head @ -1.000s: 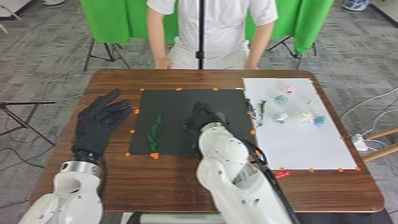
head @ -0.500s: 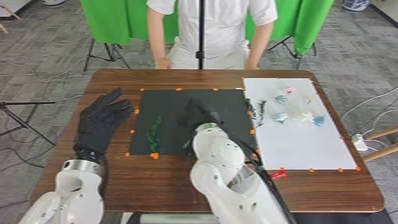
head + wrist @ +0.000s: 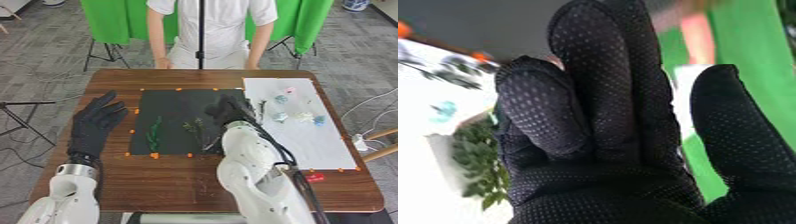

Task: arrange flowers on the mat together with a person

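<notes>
In the head view, the right hand (image 3: 229,110) is over the two o'clock side of the black mat (image 3: 178,100); green sprigs lie at eight (image 3: 154,134) and six o'clock. At three, a white sheet (image 3: 306,150) bears small flowers (image 3: 306,116). The left hand (image 3: 94,124), relaxed and empty, is at nine.

The right hand (image 3: 602,185) is closed, gripping a green sprig.

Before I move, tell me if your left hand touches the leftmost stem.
Apart: the head view shows table and mat between the left hand and the stem.
</notes>
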Controlling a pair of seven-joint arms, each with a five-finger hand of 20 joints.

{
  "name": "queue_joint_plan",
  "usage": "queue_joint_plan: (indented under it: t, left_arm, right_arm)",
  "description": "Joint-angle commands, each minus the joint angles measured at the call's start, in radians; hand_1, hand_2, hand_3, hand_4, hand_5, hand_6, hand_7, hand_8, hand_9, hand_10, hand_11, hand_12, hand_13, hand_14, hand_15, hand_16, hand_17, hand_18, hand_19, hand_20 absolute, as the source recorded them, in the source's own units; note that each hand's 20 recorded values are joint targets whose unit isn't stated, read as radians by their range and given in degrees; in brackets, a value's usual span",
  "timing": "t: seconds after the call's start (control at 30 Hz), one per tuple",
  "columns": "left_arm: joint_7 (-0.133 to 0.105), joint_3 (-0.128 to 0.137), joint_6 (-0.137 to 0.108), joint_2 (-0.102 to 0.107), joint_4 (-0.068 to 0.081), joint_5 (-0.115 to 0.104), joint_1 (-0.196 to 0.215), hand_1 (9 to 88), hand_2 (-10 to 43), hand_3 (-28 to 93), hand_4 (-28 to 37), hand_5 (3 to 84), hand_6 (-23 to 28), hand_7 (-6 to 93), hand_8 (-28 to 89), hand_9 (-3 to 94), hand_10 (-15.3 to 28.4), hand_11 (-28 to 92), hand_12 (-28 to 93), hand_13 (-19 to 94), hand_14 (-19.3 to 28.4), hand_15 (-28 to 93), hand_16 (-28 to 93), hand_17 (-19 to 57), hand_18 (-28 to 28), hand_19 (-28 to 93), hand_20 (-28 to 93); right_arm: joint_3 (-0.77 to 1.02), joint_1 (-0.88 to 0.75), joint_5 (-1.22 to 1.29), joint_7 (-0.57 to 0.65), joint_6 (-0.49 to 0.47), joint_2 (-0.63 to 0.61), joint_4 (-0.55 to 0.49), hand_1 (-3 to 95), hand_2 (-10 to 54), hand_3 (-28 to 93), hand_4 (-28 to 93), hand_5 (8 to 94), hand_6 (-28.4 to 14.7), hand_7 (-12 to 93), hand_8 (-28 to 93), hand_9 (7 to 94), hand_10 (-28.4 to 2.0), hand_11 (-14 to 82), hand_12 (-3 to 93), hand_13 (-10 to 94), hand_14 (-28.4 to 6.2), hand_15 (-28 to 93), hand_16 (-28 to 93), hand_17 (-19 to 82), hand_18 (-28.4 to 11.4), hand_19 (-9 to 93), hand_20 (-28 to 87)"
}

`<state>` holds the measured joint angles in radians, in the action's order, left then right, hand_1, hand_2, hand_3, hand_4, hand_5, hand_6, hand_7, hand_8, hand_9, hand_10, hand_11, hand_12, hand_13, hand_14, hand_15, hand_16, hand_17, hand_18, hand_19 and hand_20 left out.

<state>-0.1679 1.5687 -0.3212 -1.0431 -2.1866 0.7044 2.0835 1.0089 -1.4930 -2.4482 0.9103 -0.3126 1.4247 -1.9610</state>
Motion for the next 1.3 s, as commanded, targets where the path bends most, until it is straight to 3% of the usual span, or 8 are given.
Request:
queue_joint_plan:
  t: [0.03, 0.27, 0.63, 0.97, 1.3]
  left_arm:
    - [0.0, 0.0, -0.007, -0.01, -0.001, -0.005, 0.007, 23.7, 12.0, 77, -25.9, 41.2, 12.9, 12.1, -9, 40.2, 23.4, 32, 9, 29, 28.3, 59, -13, -5.9, 25.0, 69, -9]
    - [0.003, 0.003, -0.011, -0.011, -0.005, -0.002, 0.014, 23.7, 12.0, 77, -25.9, 41.2, 12.9, 12.1, -9, 40.2, 23.4, 32, 9, 29, 28.3, 59, -13, -5.9, 25.0, 69, -9]
    - [0.018, -0.008, -0.001, -0.016, 0.004, 0.004, -0.007, 23.7, 12.1, 77, -25.5, 41.2, 12.8, 12.3, -9, 40.2, 23.5, 32, 9, 29, 28.3, 59, -13, -5.9, 24.9, 69, -9]
    - [0.018, -0.012, -0.001, -0.014, 0.008, 0.002, -0.019, 23.7, 12.1, 77, -25.1, 41.1, 12.8, 12.2, -9, 40.1, 23.5, 32, 9, 29, 28.3, 59, -13, -5.9, 24.9, 69, -9]
    - [0.0, 0.0, -0.016, -0.004, -0.004, -0.008, 0.015, 23.9, 12.2, 77, -25.0, 41.2, 12.8, 12.3, -9, 40.1, 23.5, 32, 9, 29, 28.3, 59, -13, -5.9, 24.9, 69, -9]
  right_arm:
    - [-0.012, -0.025, -0.016, 0.031, -0.04, -0.022, 0.04, 20.4, 12.3, 80, -22, 87.4, -4.3, 14, -12, 93.7, -15.8, 34.0, 18.9, 80, -15.0, 71, 14, 35, -26.8, 93, 22]
    - [-0.023, -0.027, 0.007, 0.018, -0.124, -0.01, 0.052, 18.9, 13.3, 80, -22, 86.0, -4.9, 13, -12, 93.3, -16.2, 33.3, 19.1, 80, -15.2, 71, 14, 35, -27.0, 93, 22]
    - [-0.048, -0.016, 0.036, -0.043, -0.172, 0.056, 0.083, 18.7, 13.5, 79, -21, 84.0, -5.1, 12, -12, 92.3, -16.5, 32.6, 19.5, 79, -15.3, 71, 14, 34, -26.8, 93, 21]
    - [-0.069, -0.008, 0.026, -0.054, -0.181, 0.079, 0.09, 18.2, 13.6, 79, -22, 84.0, -5.2, 12, -12, 92.2, -16.4, 32.7, 19.4, 79, -15.3, 71, 14, 34, -26.7, 93, 21]
    - [-0.083, 0.029, -0.046, -0.039, -0.126, 0.021, 0.071, 17.2, 13.3, 79, -22, 85.4, -5.1, 13, -12, 93.0, -16.3, 33.1, 19.2, 80, -15.3, 71, 14, 35, -27.1, 93, 22]
